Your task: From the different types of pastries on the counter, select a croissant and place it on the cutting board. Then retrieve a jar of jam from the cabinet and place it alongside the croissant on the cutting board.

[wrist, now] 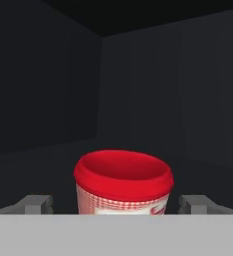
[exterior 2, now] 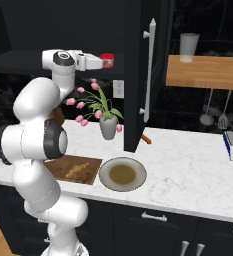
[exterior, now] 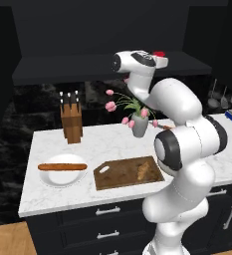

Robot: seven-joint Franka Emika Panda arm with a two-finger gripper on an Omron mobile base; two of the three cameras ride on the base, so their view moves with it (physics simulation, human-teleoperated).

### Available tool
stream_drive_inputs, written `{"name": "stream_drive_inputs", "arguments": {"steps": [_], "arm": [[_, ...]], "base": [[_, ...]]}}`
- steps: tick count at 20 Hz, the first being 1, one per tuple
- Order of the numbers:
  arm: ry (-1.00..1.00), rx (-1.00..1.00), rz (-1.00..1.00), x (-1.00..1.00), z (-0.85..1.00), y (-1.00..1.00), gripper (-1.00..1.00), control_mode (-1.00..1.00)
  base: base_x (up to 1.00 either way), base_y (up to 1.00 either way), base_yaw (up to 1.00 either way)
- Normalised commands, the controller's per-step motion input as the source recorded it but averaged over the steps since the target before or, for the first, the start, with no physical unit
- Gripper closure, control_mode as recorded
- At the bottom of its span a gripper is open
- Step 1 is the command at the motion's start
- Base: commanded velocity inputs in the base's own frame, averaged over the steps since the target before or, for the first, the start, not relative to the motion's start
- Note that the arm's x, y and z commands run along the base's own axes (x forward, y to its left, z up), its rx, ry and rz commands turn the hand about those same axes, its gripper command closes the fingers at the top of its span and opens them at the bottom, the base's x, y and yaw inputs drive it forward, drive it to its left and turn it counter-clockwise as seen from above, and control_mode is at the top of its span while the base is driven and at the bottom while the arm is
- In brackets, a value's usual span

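Observation:
The red-lidded jar of jam [wrist: 123,182] stands in the black cabinet [wrist: 48,90], between the fingertips [wrist: 37,204] of my gripper [wrist: 119,206]. The jaws are open, with a small gap on each side of the jar. From the base views the gripper [exterior 2: 104,61] is stretched level to the jar [exterior 2: 107,58] at the shelf [exterior: 62,67], the jar's lid [exterior: 159,54] just past the hand. The tan croissant [exterior: 143,171] lies on the brown cutting board [exterior: 118,175] on the marble counter [exterior: 53,196]. The long baguette [exterior: 62,167] rests on a white plate [exterior: 62,178].
A grey vase of pink tulips [exterior: 140,125] stands under my forearm. A knife block [exterior: 71,120] is at the back left. A grey-brown plate [exterior 2: 122,174] sits right of the board [exterior 2: 63,169]. The open cabinet door [exterior 2: 138,75] hangs just right of the gripper.

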Motion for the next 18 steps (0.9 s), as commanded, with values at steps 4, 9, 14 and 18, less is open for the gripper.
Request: {"name": "stream_drive_inputs", "arguments": {"steps": [4, 9, 14, 18], "arm": [[0.0, 0.04, 0.0, 0.02, 0.0, -0.56, 1.0, -1.0], [-0.03, 0.04, 0.0, 0.0, 0.0, -0.42, 1.0, -1.0], [-0.19, 0.0, 0.11, -0.61, 0.81, -0.23, 1.0, -1.0], [-0.13, -0.08, 0.35, -1.0, 0.49, 0.42, 1.0, -1.0]], "base": [[0.0, 0.0, 0.0], [0.0, 0.0, 0.0], [0.0, 0.0, 0.0], [0.0, 0.0, 0.0]]}}
